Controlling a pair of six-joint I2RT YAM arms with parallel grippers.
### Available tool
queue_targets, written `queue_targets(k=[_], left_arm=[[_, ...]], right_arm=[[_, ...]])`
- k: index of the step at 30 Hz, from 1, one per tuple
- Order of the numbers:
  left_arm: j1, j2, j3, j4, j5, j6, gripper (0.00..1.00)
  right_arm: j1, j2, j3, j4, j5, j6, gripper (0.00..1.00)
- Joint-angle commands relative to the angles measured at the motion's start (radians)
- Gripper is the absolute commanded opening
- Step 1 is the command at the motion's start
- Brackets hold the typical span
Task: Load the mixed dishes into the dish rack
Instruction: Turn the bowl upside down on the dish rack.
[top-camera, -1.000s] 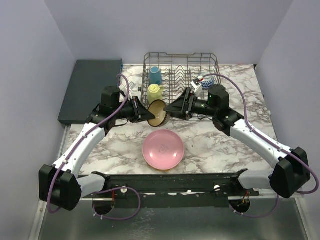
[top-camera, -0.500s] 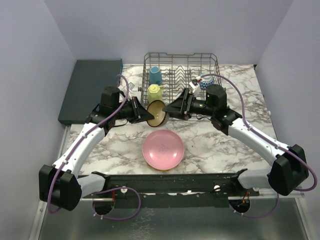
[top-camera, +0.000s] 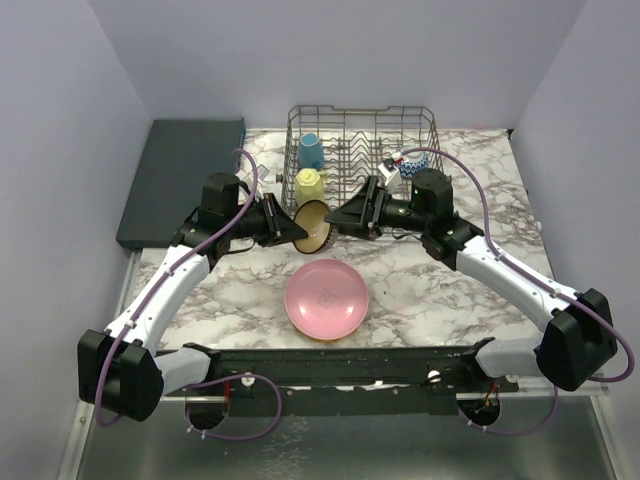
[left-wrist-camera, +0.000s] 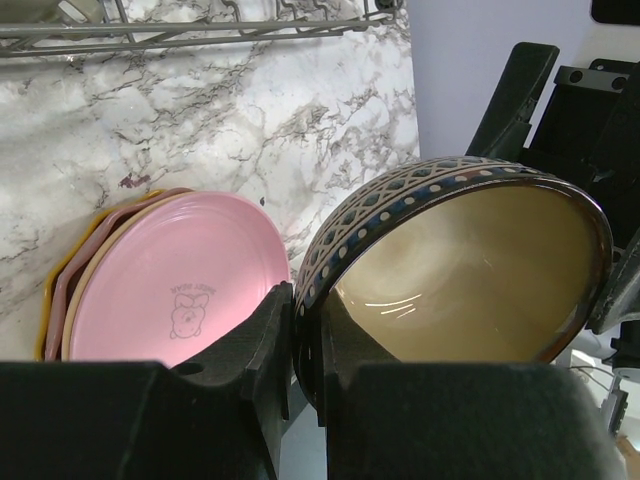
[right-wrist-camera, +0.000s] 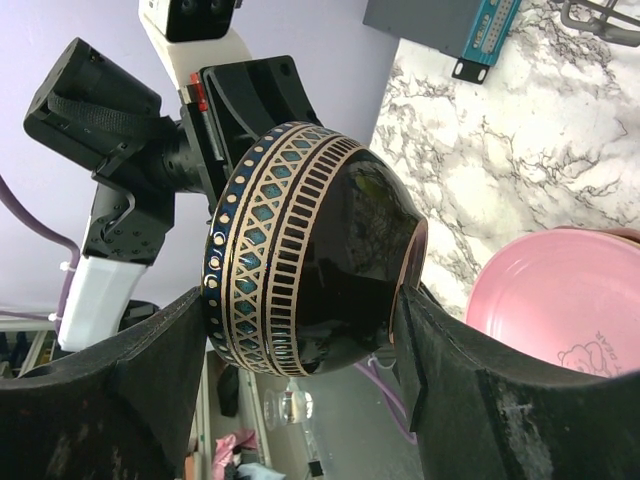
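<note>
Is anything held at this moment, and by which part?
The left gripper pinches the patterned bowl by its rim wall. The right gripper straddles its body, rim to foot; whether it grips yet cannot be told.

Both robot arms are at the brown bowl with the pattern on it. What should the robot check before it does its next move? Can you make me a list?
1. Left pincer shut on the rim of the brown bowl: ok.
2. Right pincer has one finger on each side of the brown bowl: ok.
3. Right pincer squeezes firmly enough to take the bowl: cannot tell.
4. Room in the dish rack: ok. The middle tines look bare, between the yellow mug and the blue-white bowl.
5. Pink plate out of the way: ok. It lies on a stack of other plates on the table, nearer the arm bases than the bowl.
</note>
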Motion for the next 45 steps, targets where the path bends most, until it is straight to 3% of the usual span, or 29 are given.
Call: queue_targets(k=[1,9,23,38,45], left_arm=[[0.0,-0.006,0.034,-0.005,-0.016,0.024,0.23],[0.0,-0.024,0.026,-0.023,-0.034,0.033,0.41],[0.0,-0.042,0.061,-0.101,-0.12,0.085,0.56],[0.0,-0.063,0.06,-0.198,-0.214,0.168,0.58],[0.0,-0.063,0.033,-0.212,-0.244,0.2,0.58]], right_arm=[[0.008,-0.021,0.047,-0.007,0.049,-0.025,0.31],[0.003,-0.022,0.077,-0.087,0.097,-0.082,0.27],[-0.059,-0.042,0.177,-0.304,0.208,-0.224,0.23],[-0.206,0.029,0.375,-0.593,0.382,-0.513,0.2],[-0.225,0.096,0.472,-0.698,0.536,-0.638,0.18]])
